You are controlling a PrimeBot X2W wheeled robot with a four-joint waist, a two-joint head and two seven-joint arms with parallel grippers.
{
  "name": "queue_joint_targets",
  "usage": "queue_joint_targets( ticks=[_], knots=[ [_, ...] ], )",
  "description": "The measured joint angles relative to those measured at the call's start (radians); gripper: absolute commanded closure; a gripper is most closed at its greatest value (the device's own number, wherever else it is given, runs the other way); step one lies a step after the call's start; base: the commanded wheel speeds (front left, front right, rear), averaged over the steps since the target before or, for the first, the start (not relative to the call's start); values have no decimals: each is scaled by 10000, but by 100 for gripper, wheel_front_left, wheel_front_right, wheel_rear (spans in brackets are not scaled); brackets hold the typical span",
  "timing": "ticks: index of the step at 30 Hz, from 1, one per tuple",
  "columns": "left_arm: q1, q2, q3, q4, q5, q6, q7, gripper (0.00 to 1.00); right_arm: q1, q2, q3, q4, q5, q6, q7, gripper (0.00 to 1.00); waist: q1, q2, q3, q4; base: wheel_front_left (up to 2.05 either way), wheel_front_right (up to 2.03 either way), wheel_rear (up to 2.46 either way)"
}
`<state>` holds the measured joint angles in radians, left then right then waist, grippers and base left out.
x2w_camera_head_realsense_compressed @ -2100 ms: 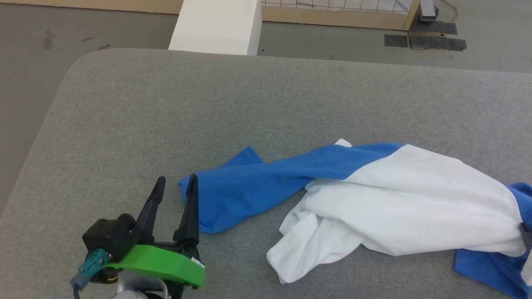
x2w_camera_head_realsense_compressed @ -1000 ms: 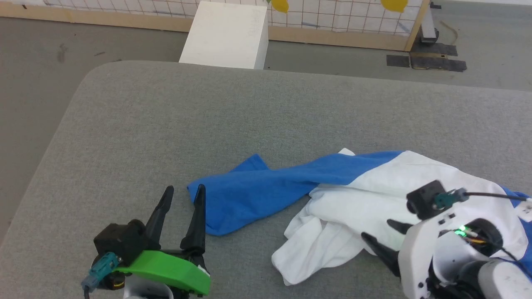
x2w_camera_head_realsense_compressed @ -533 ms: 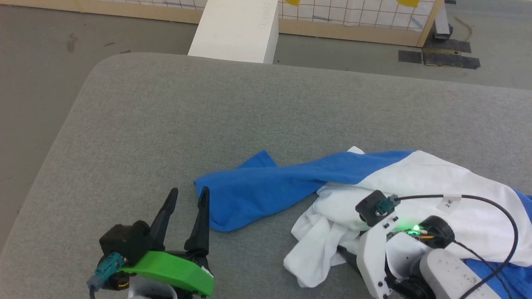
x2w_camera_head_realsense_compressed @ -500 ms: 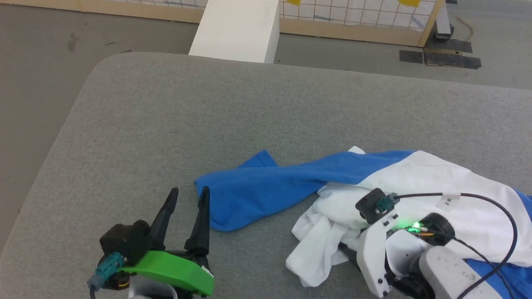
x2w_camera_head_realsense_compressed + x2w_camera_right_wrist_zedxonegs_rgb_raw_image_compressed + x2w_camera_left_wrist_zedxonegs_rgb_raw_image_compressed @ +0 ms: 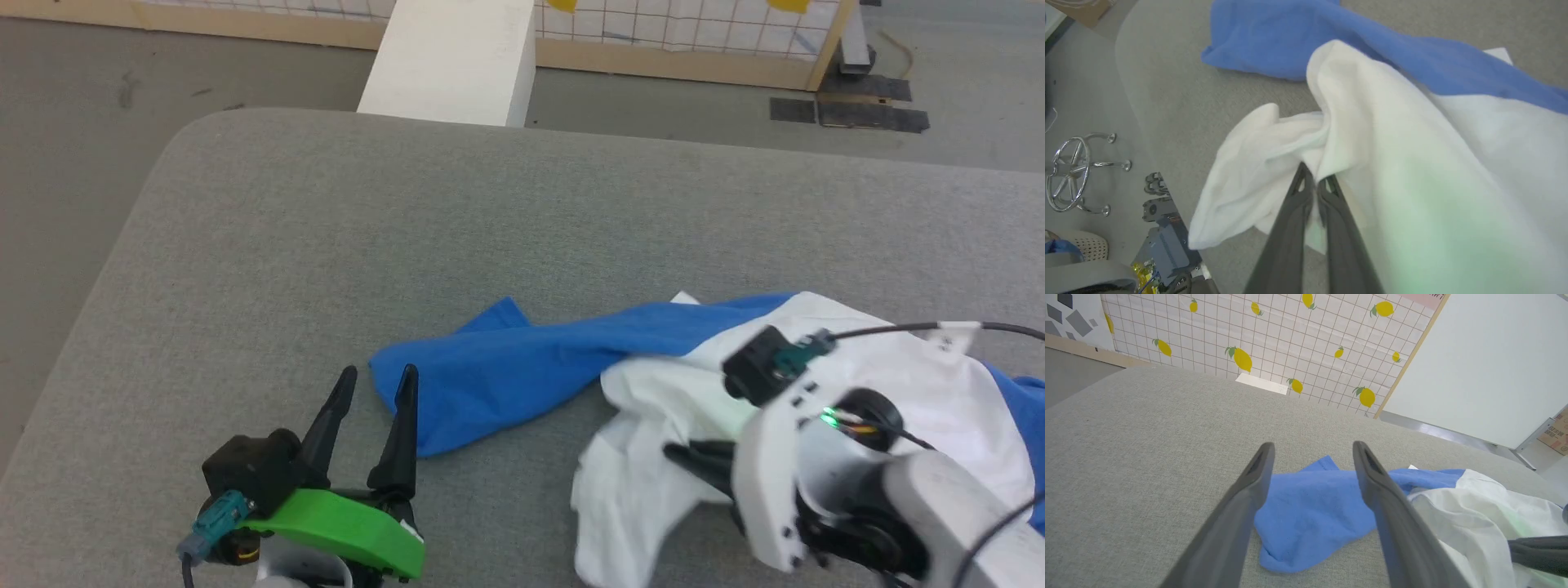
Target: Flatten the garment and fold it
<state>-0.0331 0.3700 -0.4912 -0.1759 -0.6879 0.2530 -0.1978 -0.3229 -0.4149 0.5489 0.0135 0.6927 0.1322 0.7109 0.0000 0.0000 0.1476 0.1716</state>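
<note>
The garment (image 5: pixel 882 367), a white T-shirt with royal-blue shoulders and sleeves, lies crumpled on the grey padded table (image 5: pixel 408 212). One blue sleeve (image 5: pixel 498 376) stretches out to the left. My right gripper (image 5: pixel 1314 179) is shut on a fold of the white body cloth (image 5: pixel 1274 163), lifting it off the table; in the head view its dark fingers (image 5: pixel 694 457) reach left into the white fabric. My left gripper (image 5: pixel 371 380) stands open just left of the blue sleeve's end (image 5: pixel 1306 514), with nothing between its fingers.
A white box (image 5: pixel 453 57) stands on the floor beyond the table's far edge, before a lemon-patterned wall (image 5: pixel 1274 343). The table's rounded corner (image 5: pixel 175 135) is at the far left. A chrome wheeled base (image 5: pixel 1073 171) and equipment sit on the floor beside the table.
My right gripper has closed on the white cloth near the lower hem and raised it, so the white fold now hangs lifted. The left gripper has stayed open by the blue sleeve.
</note>
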Motion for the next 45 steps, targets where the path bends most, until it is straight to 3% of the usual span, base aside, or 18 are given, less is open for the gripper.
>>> queue_joint_targets(
  ticks=[5,8,9,10,12,18,25,30,33,45],
  knots=[
    [4,-40,-40,56,-15,-15,-6,0,1685,-1425,-922,-1363,1051,-2,1162,100,0,0,-45,-287,0,0,0],
    [8,-40,-15,56,-136,-15,-17,0,2679,-1601,-1595,-1542,938,-2,1275,100,0,0,-59,-459,0,0,0],
    [8,-38,-12,59,-159,-19,-17,0,2886,-1609,-1722,-1578,723,-2,1235,90,0,0,-60,-519,0,0,0],
    [8,-35,-2,63,-161,-21,-17,0,3012,-1570,-1818,-1599,571,0,1158,57,0,0,-61,-566,0,0,0],
    [4,-29,-10,54,-161,-25,-10,0,3197,-1360,-2038,-1609,337,-2,1064,2,0,0,-72,-673,0,0,0],
    [2,0,-8,50,-174,-23,29,0,3242,-656,-2314,-2257,573,-2,1093,0,0,0,-197,-847,0,0,0],
    [17,-4,-44,52,-263,-17,38,0,2755,-318,-2905,-3818,1615,-2,1733,0,0,0,-412,-820,0,0,0],
    [27,-29,-86,46,-267,-10,27,0,1814,-151,-3488,-4073,928,-2,1225,0,0,0,-436,-646,0,0,0],
    [28,-40,-111,50,-267,-12,25,0,1301,-88,-3430,-3321,270,-2,882,0,0,0,-366,-546,0,0,0],
    [-401,-148,-430,203,-86,-104,38,0,-1033,127,-1099,1760,-2054,-2,562,0,0,0,278,-17,0,0,0]
  ],
)
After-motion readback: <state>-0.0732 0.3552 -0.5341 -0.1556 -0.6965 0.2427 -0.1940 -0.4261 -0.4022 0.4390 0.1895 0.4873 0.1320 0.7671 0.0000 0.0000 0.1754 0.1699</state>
